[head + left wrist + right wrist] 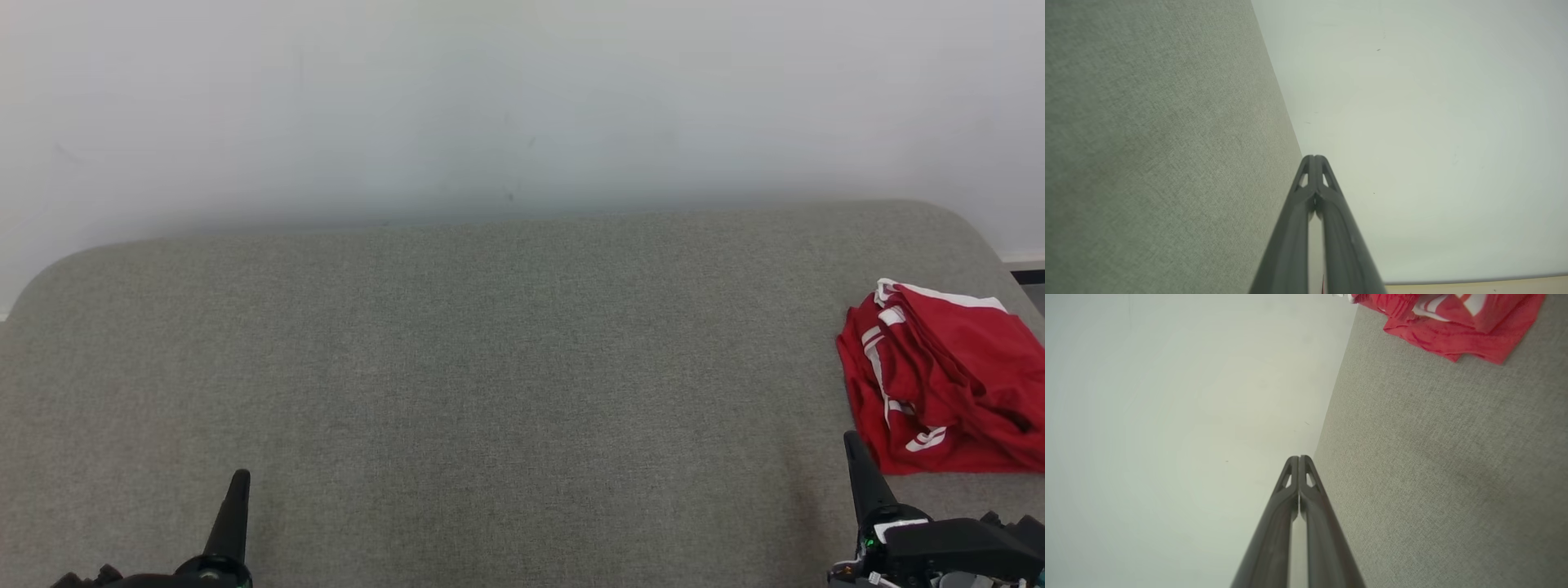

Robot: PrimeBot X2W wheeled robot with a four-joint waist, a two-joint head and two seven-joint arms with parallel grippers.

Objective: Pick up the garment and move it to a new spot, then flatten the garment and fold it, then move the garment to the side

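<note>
Red with white stripes, the crumpled garment (947,384) is lying at about three o'clock on the grey fabric table (490,367), near its right edge. The right gripper (857,457) is resting at five o'clock, jaws pressed together and holding nothing, its tip just beside the garment's near corner. The left gripper (237,498) is sitting at seven o'clock, jaws likewise closed and empty, well apart from the cloth. The right arm is clearly nearer; the heap is lying up and to the right of its jaws, its longer side seemingly running toward twelve o'clock.
</note>
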